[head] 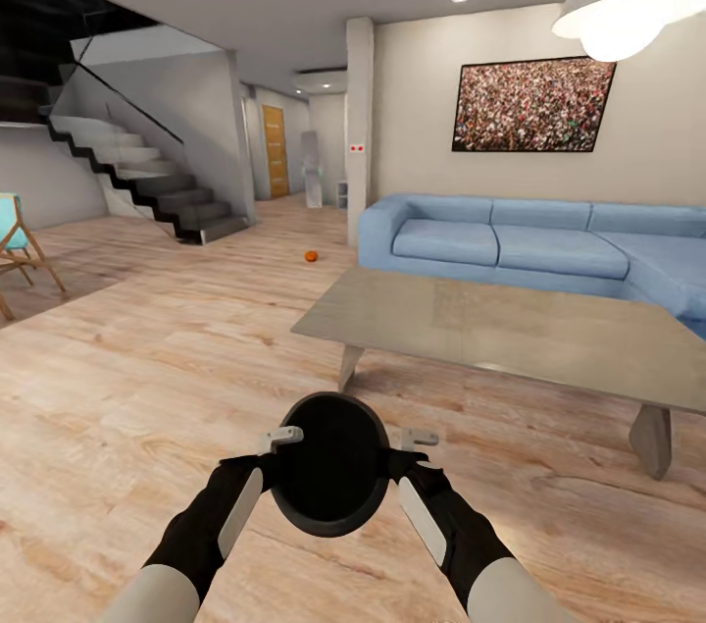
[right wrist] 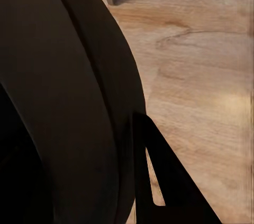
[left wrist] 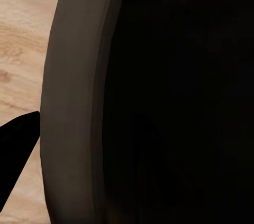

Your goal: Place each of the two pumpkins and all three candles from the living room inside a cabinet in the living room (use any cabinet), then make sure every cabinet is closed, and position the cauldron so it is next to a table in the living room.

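Both forearms reach forward, converging on the cauldron (head: pixel 329 476). The left hand (head: pixel 281 439) and right hand (head: pixel 416 441) press its opposite sides, carrying it before the low table (head: pixel 510 329). Whether either hand's fingers are clenched, I cannot tell.

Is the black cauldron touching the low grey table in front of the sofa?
Apart. In the head view the cauldron, between the left gripper and right gripper, has bare floor between it and the table.

Black cauldron (head: pixel 330 466) is showing a dull brownish-grey rim up close, gripped between black-and-white arms. A small orange pumpkin (head: pixel 311 256) is glowing on the far floor (head: pixel 147 348), pale streaky wood grain all over. Sofa (head: pixel 510 245) is sitting soft blue, table (head: pixel 510 324) flat beige-grey, stairs (head: pixel 147 177) dark-edged, far door (head: pixel 276 152) amber.
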`<state>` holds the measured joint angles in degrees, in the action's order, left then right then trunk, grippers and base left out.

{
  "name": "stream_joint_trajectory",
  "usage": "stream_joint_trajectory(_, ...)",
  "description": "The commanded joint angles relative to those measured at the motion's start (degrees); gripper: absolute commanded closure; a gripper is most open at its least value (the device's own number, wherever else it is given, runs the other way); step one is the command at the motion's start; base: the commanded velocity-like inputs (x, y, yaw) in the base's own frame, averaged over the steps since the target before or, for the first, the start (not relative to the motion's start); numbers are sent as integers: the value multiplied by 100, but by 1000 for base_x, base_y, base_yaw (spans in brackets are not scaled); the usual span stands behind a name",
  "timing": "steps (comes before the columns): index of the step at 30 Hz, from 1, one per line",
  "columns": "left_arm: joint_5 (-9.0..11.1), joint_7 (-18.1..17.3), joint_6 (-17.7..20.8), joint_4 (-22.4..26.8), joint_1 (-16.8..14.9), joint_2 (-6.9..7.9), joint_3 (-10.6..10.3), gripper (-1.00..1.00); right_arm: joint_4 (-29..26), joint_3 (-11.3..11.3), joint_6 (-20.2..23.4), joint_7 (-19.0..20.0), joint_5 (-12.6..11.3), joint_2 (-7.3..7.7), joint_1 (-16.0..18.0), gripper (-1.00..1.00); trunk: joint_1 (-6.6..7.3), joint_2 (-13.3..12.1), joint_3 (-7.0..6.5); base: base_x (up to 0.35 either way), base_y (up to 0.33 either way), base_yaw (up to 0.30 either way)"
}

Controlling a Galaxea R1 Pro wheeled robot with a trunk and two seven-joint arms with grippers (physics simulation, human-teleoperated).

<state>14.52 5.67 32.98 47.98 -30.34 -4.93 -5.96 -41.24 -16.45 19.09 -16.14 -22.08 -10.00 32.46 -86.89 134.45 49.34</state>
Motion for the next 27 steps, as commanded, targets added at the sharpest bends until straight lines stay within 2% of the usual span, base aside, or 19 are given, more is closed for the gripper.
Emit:
stream_joint_trajectory(1, 51, 57, 24, 291, -3, 9, 42, 100, -6, 10, 33, -56, 28, 0, 6, 100, 2, 3, 1, 0, 0, -255)
stream_joint_trajectory(27, 51, 57, 24, 291, -3, 9, 37, 100, -21, 10, 36, -56, 29, 0, 6, 100, 2, 3, -131, 0, 0, -255)
